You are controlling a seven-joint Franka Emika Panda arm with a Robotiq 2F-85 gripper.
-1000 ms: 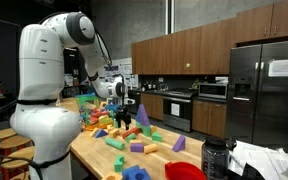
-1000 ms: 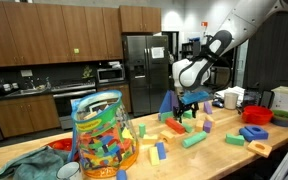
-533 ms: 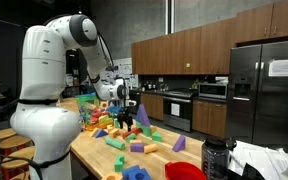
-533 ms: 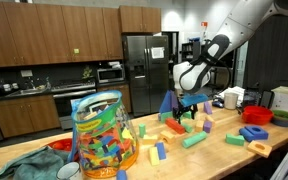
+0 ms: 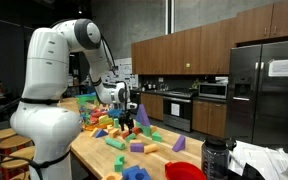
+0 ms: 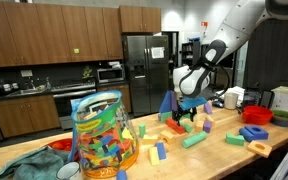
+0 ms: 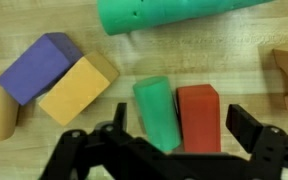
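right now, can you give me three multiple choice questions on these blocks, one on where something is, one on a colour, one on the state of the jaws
1. In the wrist view, what lies between the jaws?
A. nothing at all
B. a green block and a red block
C. a single orange ball

2. What colour is the block lying against the purple block?
A. blue
B. yellow
C. white

3. How do the jaws stand?
A. shut on the red block
B. shut on nothing
C. open, holding nothing

Answers:
1 B: the two blocks lie side by side in the gap between the jaws.
2 B: the yellow block touches the purple one along one side.
3 C: the jaws stand wide apart on either side of the two blocks and grip neither.
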